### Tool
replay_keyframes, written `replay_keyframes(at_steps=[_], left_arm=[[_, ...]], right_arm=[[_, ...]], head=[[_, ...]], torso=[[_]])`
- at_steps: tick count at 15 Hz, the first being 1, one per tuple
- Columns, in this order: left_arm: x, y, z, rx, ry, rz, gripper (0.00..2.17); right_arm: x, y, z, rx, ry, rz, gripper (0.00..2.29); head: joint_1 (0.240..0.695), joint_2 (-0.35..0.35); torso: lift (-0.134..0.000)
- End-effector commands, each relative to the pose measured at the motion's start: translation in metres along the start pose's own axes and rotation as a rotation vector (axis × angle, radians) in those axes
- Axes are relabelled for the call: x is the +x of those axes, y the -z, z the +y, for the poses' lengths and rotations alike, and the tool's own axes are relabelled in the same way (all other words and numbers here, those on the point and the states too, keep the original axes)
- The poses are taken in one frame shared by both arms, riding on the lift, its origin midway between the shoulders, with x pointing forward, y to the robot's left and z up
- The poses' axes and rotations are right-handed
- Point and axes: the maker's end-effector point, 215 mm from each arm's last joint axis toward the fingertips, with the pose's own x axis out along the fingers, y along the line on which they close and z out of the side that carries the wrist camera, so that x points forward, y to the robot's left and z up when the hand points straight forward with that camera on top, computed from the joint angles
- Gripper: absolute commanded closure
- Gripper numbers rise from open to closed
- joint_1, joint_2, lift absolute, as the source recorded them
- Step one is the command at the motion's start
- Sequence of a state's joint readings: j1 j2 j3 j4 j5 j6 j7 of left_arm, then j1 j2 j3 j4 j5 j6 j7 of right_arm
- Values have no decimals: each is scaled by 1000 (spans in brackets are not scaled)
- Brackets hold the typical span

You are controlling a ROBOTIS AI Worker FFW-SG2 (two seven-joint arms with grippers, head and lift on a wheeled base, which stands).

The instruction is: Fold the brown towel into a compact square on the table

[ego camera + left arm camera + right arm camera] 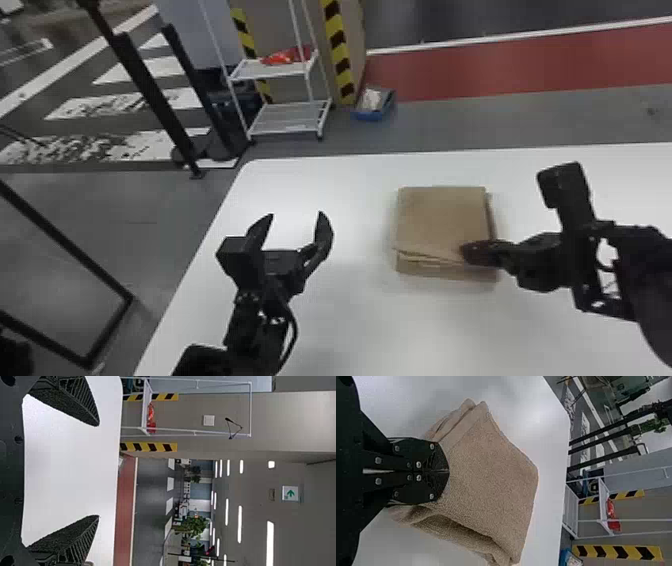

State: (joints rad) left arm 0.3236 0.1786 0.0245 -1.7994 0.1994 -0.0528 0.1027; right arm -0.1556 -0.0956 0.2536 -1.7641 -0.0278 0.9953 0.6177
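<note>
The brown towel (440, 217) lies on the white table (370, 320) in front of me, folded into a thick, squarish stack. Its far edge runs roughly along the table's far edge, and its sides point away from me. It is so nearly square that I can't tell a long axis. On the near side the top layer slants a little over the ones beneath, whose edges show.

My right gripper (464, 252) comes in from the right, its fingertips against the towel at the near right corner. The fingers are closed together; whether any cloth is pinched between them, I can't tell. My left gripper (296, 215) is over the table, apart from the towel on its left, fingers spread wide.

Beyond the table stand a white rack (285, 120) with something red (285, 56) on its upper shelf and, beside it, a blue box (371, 114). My left wrist view catches a sign (290, 493) with a green arrow.
</note>
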Motion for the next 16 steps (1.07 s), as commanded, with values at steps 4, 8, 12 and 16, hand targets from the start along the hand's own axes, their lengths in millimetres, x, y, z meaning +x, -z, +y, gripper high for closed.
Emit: replay_keyframes(at_steps=[4, 8, 12, 16], left_arm=[[0, 0, -1, -1, 1, 0, 53], [0, 0, 1, 2, 1, 0, 53], [0, -3, -1, 3, 5, -4, 56], [-1, -2, 4, 8, -1, -3, 56]], right_arm=[[-1, -9, -15, -11, 33, 4, 2081], [-10, -64, -15, -43, 16, -184, 2081], [27, -90, -25, -100, 42, -204, 2081], [57, -70, -61, -124, 143, -128, 2081]], head=[[695, 286], [695, 282], [695, 283], [695, 286]], torso=[[-125], [-125], [-125], [-125]])
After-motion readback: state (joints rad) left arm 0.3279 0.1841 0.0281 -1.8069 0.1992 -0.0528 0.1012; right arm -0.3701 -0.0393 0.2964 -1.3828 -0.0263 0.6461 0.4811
